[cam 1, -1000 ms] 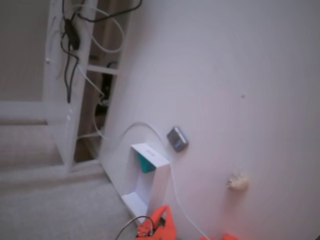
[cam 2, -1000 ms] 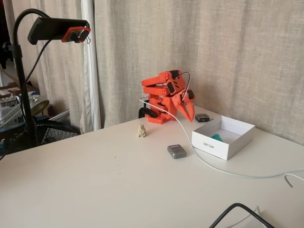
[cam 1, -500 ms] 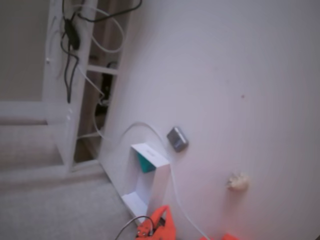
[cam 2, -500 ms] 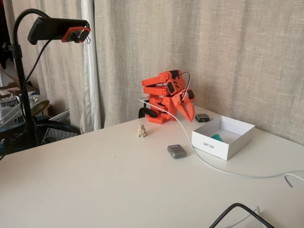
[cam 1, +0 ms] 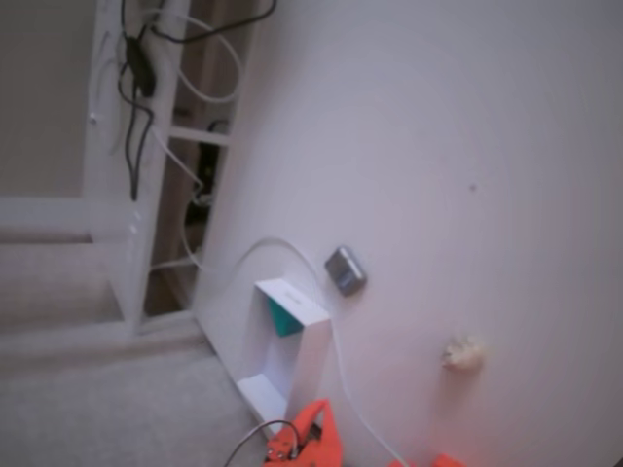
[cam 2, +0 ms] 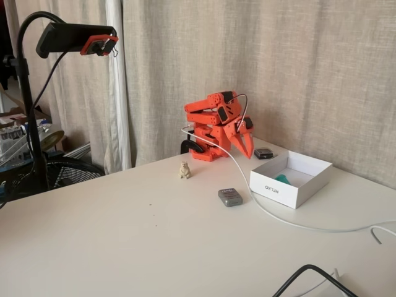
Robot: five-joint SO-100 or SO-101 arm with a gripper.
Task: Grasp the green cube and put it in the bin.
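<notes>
The green cube [cam 2: 283, 179] lies inside the white bin [cam 2: 275, 189], close to its near wall, and shows as a teal patch. In the other fixed view the green cube [cam 1: 283, 316] sits in a corner of the bin [cam 1: 294, 297]. The orange arm [cam 2: 213, 120] is folded up at the back of the table. Its gripper [cam 2: 249, 154] points down, left of and behind the bin, shut and holding nothing. Only a bit of the orange arm [cam 1: 311, 440] shows at the bottom edge of that other view.
A small grey block [cam 2: 230, 197] lies in front of the arm, and a beige figurine [cam 2: 184, 170] stands to its left. A white cable [cam 2: 266, 210] runs past the bin's front. A dark flat device [cam 2: 263, 153] lies behind the bin. A camera stand [cam 2: 74, 38] rises at the left.
</notes>
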